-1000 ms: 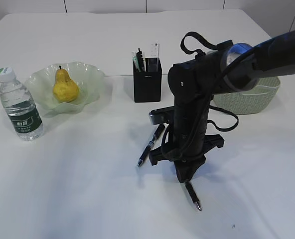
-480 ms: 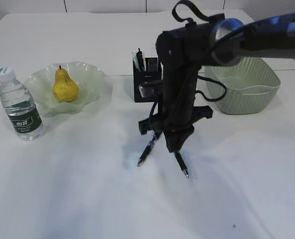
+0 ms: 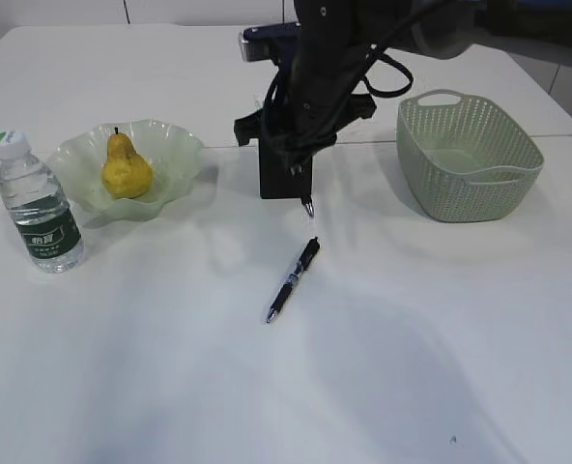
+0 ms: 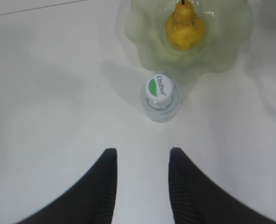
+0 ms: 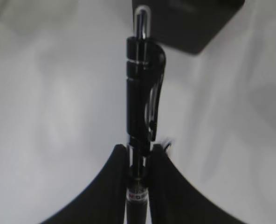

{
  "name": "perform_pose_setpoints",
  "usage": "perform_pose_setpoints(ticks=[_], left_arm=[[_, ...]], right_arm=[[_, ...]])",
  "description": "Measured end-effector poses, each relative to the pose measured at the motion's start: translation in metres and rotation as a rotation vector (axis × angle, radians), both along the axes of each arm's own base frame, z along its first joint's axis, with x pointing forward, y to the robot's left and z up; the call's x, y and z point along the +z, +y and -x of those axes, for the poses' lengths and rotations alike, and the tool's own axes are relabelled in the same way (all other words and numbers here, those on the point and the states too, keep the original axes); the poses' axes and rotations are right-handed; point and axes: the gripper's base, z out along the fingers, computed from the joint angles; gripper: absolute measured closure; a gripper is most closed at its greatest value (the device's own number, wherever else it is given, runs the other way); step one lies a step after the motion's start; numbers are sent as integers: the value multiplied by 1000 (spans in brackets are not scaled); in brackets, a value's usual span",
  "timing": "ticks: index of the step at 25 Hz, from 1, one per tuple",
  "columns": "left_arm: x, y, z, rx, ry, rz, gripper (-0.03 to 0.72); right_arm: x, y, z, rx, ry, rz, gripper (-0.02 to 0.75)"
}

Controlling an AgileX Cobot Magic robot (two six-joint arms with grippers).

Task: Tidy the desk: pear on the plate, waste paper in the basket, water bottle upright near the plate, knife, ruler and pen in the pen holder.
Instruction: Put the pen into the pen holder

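Mostly done: desk [image 3: 170, 387] white, wide, wall panels at top edge. Basket [image 3: 470, 155] right, plate [image 3: 175, 155] with pear [image 3: 126, 166] left, water bottle [image 3: 37, 203] upright beside it. Right gripper [image 5: 139, 161] clenched on a pen [image 5: 141, 93] beside pen holder [image 3: 284, 179]; tip seems outside it. Lift clear, centre, lower straight. Second pen [image 3: 293, 280] lies mid-frame. Left gripper [image 4: 141, 186] parted, empty.

The right tool [image 3: 303, 184], clamped on a pen [image 3: 307, 205], has risen off the tabletop's near middle and swung back toward the far edge, over the holder [image 3: 271, 179].
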Motion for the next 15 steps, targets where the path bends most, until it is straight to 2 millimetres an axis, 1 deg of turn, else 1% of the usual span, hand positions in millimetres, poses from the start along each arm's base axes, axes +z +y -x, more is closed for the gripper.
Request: perform_pose_setpoints(ticks=[8, 15], left_arm=[[0, 0, 0, 0, 0, 0, 430], [0, 0, 0, 1, 0, -2, 430]], right_arm=[[18, 4, -22, 31, -305, -33, 629], [27, -1, -32, 2, -425, -43, 629]])
